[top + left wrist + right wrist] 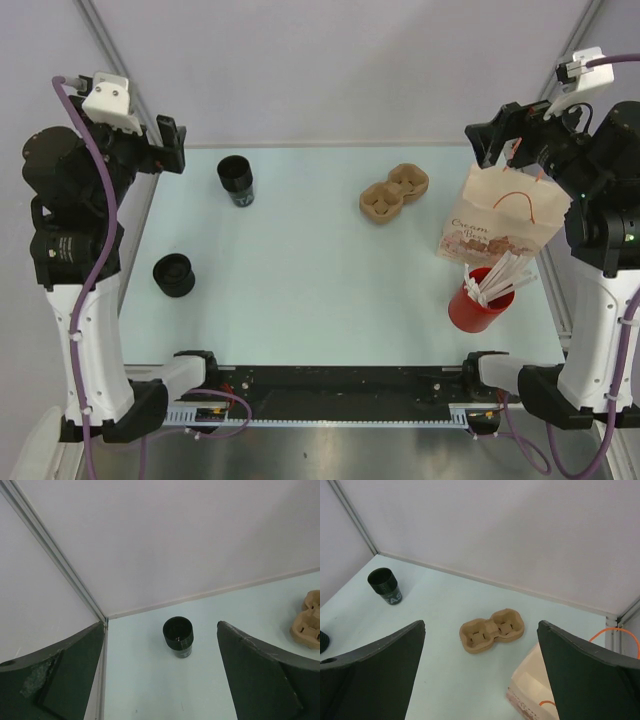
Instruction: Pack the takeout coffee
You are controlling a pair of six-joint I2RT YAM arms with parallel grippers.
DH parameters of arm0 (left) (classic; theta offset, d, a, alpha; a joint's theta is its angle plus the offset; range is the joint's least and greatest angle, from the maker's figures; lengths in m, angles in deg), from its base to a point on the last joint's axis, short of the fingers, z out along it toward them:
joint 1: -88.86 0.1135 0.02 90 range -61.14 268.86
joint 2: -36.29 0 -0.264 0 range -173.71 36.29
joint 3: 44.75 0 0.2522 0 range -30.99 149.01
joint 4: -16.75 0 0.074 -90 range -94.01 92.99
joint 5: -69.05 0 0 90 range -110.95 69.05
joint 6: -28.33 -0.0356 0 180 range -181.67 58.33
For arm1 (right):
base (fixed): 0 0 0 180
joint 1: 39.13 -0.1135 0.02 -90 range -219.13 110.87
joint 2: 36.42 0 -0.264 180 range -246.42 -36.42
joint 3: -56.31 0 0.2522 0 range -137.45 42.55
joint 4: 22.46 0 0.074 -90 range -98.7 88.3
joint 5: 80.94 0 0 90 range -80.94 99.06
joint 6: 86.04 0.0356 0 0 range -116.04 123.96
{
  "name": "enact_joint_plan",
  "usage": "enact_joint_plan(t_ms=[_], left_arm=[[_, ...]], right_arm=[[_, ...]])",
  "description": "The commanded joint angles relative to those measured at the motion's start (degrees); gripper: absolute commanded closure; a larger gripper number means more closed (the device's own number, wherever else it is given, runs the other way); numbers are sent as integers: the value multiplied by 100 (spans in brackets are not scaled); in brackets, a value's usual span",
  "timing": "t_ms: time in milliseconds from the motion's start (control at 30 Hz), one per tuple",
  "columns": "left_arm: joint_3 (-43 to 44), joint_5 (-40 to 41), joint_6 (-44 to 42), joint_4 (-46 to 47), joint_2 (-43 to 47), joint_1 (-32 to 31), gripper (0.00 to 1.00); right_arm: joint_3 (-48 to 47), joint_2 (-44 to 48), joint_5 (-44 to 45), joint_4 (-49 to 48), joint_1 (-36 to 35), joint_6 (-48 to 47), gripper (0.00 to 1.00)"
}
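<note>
An upright black cup stands at the table's back left, and a second black cup sits nearer the left edge. A brown two-slot cup carrier lies at the back centre, empty. A white paper bag with orange handles stands at the right. My left gripper hovers open, high at the back left, with the cup ahead of it between its fingers' lines. My right gripper hangs open above the bag, looking down at the carrier and the bag.
A red cup holding several white sticks stands in front of the bag at the right. The white back wall and metal frame posts bound the table. A dark rail runs along the near edge between the arm bases.
</note>
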Motion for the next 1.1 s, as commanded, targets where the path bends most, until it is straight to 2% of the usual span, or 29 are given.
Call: enact_joint_plan(t_ms=[0, 367, 733, 1067], left_arm=[[42, -174, 112, 19, 147, -3, 1], [-116, -421, 112, 19, 253, -3, 1], [-204, -658, 86, 19, 227, -3, 1], [-371, -974, -2, 54, 235, -3, 1]], right_arm=[[36, 192, -73, -197, -29, 17, 0], [211, 307, -521, -214, 50, -114, 0], [405, 333, -565, -241, 68, -334, 0], [808, 228, -1672, -389, 68, -616, 0]])
